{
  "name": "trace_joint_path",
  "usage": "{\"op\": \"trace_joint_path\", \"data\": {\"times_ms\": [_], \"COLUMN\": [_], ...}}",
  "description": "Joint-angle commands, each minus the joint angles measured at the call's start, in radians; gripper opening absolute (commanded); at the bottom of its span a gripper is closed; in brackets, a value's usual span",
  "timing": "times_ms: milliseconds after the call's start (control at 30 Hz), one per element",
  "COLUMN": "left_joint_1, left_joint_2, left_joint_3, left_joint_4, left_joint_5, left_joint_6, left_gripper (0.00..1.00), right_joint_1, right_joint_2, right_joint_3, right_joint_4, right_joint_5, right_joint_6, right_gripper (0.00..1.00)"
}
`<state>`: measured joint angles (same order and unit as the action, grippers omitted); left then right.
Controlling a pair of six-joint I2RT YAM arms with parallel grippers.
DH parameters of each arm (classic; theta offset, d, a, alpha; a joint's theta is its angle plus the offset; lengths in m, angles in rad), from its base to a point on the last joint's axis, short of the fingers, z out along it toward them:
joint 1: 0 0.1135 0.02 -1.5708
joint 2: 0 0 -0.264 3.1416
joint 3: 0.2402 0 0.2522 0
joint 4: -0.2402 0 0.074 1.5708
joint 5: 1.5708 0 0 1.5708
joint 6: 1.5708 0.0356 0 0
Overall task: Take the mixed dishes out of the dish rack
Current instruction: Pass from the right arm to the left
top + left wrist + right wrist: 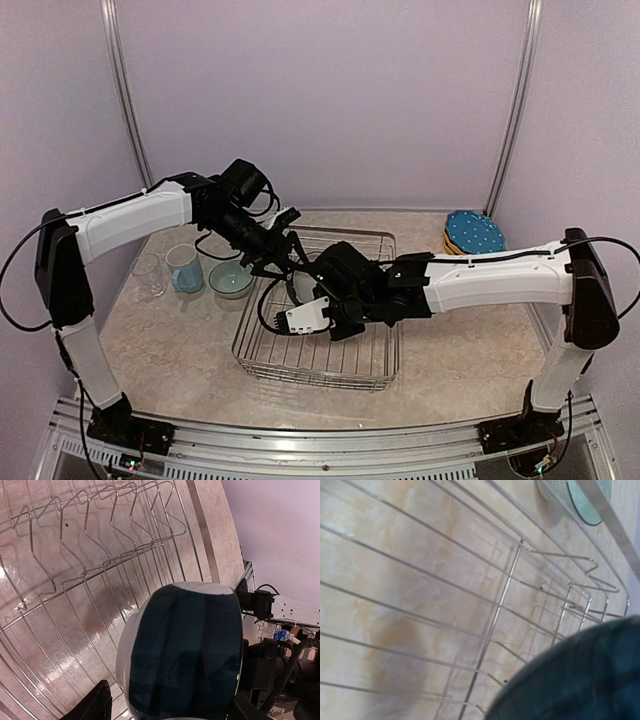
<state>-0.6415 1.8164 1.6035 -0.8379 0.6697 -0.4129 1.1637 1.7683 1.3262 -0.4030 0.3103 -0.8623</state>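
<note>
Left wrist: left claw (175,697) spread wide astride teal bowl (185,645) over dish rack (90,565) (right claw (300,274) closed).

Blurred, edge-cropped teal bowl (580,680).

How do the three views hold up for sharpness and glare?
Top external: even, soft light, no harsh shadows. Left wrist: dish rack wires sharp, bright glare on the table beneath; the dark bowl fills the foreground. Right wrist: soft throughout, bowl a blurred dark mass at lower right.
</note>
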Motion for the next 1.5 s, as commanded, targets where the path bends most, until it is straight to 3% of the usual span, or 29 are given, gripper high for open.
{"op": "trace_joint_path", "data": {"times_ms": [0,67,200,300,533,700,867,1100,1367,1467], "left_joint_1": [-0.006,-0.006,0.004,0.034,-0.002,-0.048,-0.08,-0.131,-0.168,-0.179], "left_joint_2": [-0.061,-0.073,-0.108,-0.136,-0.081,0.036,0.112,0.181,0.238,0.261], "left_joint_3": [-0.026,-0.03,-0.045,-0.047,0.108,0.287,0.38,0.439,0.508,0.523], "left_joint_4": [0.038,0.045,0.07,0.087,-0.07,-0.259,-0.339,-0.404,-0.469,-0.484], "left_joint_5": [-0.132,-0.138,-0.137,-0.114,-0.2,-0.223,-0.275,-0.321,-0.49,-0.51], "left_joint_6": [0.002,-0.002,-0.003,-0.009,0.056,0.118,0.128,0.163,0.173,0.177], "left_gripper": [0.63,0.64,0.85,0.86,0.68,0.62,0.53,0.51,0.35,0.34], "right_joint_1": [0.014,0.014,0.015,0.015,0.016,0.02,0.025,0.025,0.029,0.03], "right_joint_2": [0.026,0.037,0.062,0.072,0.073,0.075,0.075,0.063,0.068,0.068], "right_joint_3": [0.083,0.103,0.137,0.161,0.173,0.185,0.189,0.18,0.186,0.187], "right_joint_4": [-0.032,-0.065,-0.125,-0.167,-0.207,-0.243,-0.254,-0.249,-0.253,-0.252], "right_joint_5": [0.027,0.009,0.012,0.005,-0.003,0.002,0.014,0.013,0.022,0.027], "right_joint_6": [-0.023,-0.036,-0.058,-0.075,-0.096,-0.114,-0.131,-0.145,-0.159,-0.164], "right_gripper": [0.0,0.0,0.0,0.0,0.0,0.0,0.0,0.0,0.0,0.0]}}
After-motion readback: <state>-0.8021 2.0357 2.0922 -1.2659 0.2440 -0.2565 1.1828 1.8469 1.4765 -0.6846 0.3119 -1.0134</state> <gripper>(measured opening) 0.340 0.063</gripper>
